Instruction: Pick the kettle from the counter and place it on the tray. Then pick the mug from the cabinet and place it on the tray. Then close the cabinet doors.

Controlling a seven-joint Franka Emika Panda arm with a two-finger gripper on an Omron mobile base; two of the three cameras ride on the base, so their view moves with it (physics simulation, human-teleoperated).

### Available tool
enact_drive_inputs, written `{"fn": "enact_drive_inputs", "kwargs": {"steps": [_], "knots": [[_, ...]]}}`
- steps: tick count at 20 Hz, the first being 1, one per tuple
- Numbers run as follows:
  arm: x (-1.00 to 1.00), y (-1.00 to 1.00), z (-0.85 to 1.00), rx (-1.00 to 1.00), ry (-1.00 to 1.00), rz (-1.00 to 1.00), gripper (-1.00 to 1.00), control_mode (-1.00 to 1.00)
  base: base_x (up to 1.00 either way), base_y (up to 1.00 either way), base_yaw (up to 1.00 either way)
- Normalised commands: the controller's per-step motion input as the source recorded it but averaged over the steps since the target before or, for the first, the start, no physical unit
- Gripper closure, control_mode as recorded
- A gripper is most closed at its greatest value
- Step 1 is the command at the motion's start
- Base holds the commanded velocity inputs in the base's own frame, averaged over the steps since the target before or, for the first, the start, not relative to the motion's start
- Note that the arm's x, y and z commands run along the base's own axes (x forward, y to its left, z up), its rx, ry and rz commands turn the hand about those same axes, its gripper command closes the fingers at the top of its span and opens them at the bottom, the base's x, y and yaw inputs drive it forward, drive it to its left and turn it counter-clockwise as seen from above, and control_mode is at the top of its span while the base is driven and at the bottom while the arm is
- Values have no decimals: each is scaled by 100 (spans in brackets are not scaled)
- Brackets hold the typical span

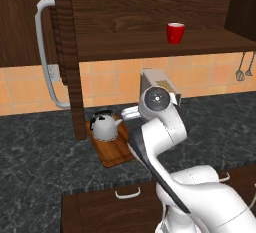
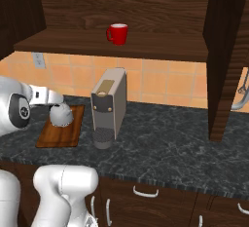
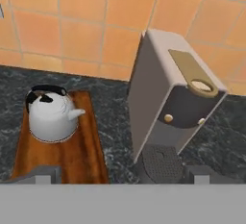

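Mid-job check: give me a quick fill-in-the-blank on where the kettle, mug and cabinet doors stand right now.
1. The kettle sits on the ____.
2. The red mug stands on the cabinet ____.
3. The cabinet door with the bar handle stands ____.
4. The boxy coffee machine stands on the ____ beside the tray.

Missing words: tray; shelf; open; counter
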Motion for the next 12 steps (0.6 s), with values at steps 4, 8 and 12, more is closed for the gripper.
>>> {"fn": "enact_drive_inputs", "kwargs": {"steps": [4, 8, 12], "knots": [[-14, -41, 64, 26, -1, -23, -100, -100, 0, 0, 0], [-10, -39, 72, 22, 0, -20, -100, -100, 0, 0, 0], [-3, -24, 77, 11, 0, -21, -100, -100, 0, 0, 0]]}}
